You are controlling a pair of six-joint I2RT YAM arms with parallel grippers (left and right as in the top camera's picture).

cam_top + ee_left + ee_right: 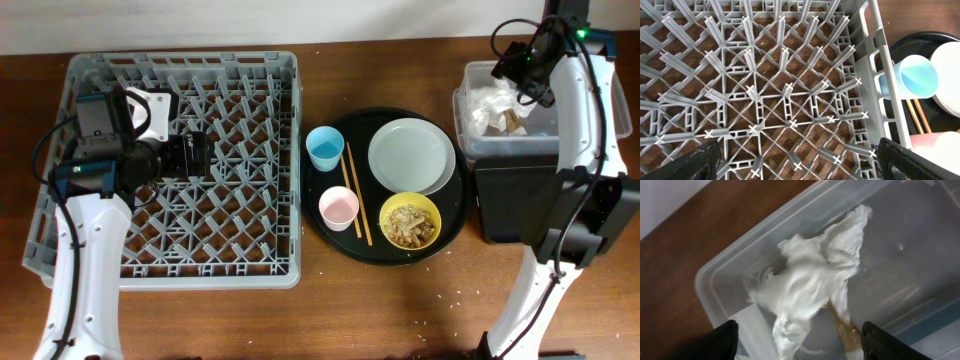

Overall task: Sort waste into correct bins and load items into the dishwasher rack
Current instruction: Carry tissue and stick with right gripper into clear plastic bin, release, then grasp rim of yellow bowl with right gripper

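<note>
Gaping empty, left fingers (700, 162) over rack (880, 75), right fingers (720, 342) over napkin (812, 280) in tub (910, 245)

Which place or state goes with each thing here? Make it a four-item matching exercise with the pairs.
Things: 1 yellow bowl; 2 napkins; 3 dishwasher rack; 4 chopsticks.
Places or states: A in the clear tub; B no dishes in it; C beside the light-blue cup; D holds food scraps.
Pairs: 1-D; 2-A; 3-B; 4-C.
</note>
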